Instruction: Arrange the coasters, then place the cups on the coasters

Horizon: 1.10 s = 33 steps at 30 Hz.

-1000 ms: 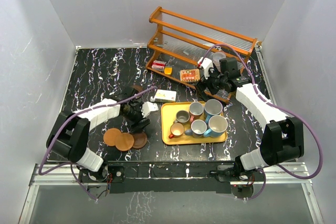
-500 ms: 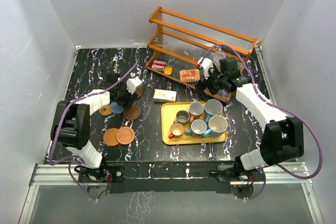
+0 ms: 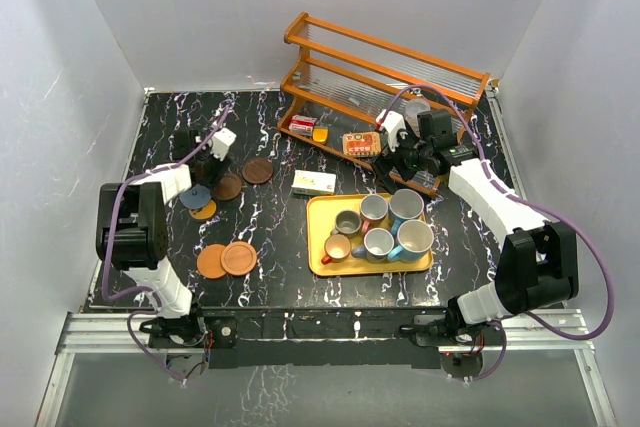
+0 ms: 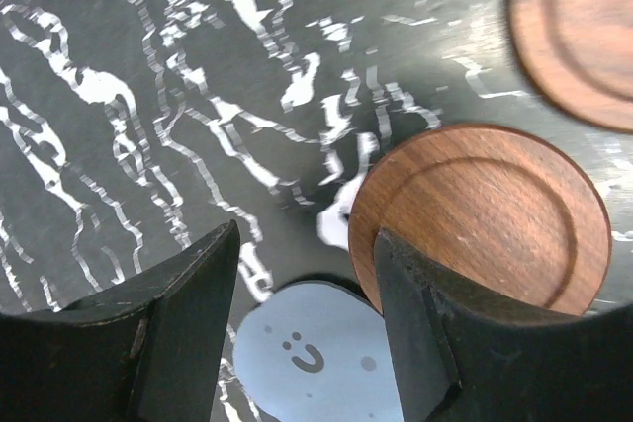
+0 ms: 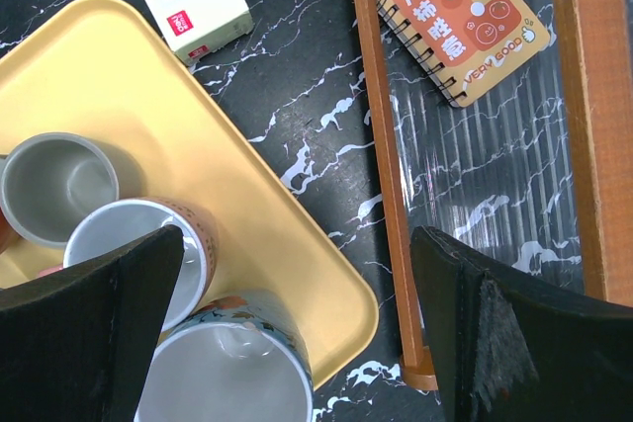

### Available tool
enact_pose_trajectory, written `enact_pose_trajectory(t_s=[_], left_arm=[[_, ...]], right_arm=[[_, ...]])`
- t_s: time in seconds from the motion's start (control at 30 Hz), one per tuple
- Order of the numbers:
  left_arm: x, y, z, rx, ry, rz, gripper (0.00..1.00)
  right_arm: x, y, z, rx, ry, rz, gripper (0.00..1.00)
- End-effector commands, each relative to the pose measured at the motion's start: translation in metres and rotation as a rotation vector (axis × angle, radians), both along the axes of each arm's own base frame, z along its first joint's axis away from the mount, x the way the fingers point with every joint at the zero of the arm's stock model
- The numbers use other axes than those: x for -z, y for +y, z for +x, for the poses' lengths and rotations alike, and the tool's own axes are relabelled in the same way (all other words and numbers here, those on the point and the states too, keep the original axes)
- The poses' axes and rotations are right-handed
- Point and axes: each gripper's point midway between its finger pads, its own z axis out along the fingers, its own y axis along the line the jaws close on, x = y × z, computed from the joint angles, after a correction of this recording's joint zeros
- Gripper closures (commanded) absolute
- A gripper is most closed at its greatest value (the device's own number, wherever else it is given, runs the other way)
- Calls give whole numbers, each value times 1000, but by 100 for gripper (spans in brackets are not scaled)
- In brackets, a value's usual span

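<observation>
Left jaws part-open, empty, blue-grey coaster [image 4: 316, 363] cut off between them, brown coaster [image 4: 480, 219] beside, orange coasters [image 3: 239, 257] only overhead, right jaws wide over cups [image 5: 129, 239], partly cropped, on tray [image 5: 148, 96]

1. Six coasters [image 3: 212, 261]: three orange, two dark brown, one blue-grey.
2. Six cups [image 3: 414, 239], each with a handle.
3. One yellow tray [image 3: 318, 209].
4. One wooden rack [image 3: 385, 52].
5. One small white box [image 3: 313, 183].
6. One orange spiral notebook [image 3: 360, 143].
7. Two small packets [image 3: 301, 125], too small to identify.
8. Two robot arms [image 3: 490, 197].
</observation>
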Motion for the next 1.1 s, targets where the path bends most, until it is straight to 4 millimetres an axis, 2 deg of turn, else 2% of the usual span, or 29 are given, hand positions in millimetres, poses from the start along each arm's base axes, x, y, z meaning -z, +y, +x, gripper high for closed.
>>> enact_pose_trajectory(t_s=[0.0, 0.27, 0.4, 0.57, 0.8, 1.07], left_arm=[[38, 45, -32, -100, 174, 93, 45], [43, 42, -6, -165, 173, 24, 45], [41, 35, -7, -175, 169, -27, 43], [51, 26, -11, -172, 202, -73, 41], [52, 5, -11, -147, 223, -170, 38], [59, -12, -8, -118, 235, -178, 34]], right_arm=[[-10, 0, 11, 1, -56, 5, 2], [-10, -1, 11, 3, -55, 3, 2], [-10, -1, 11, 5, -55, 2, 2], [-8, 0, 10, 0, -47, 4, 2], [-9, 0, 11, 2, -51, 4, 2], [-11, 0, 10, -2, -51, 7, 2]])
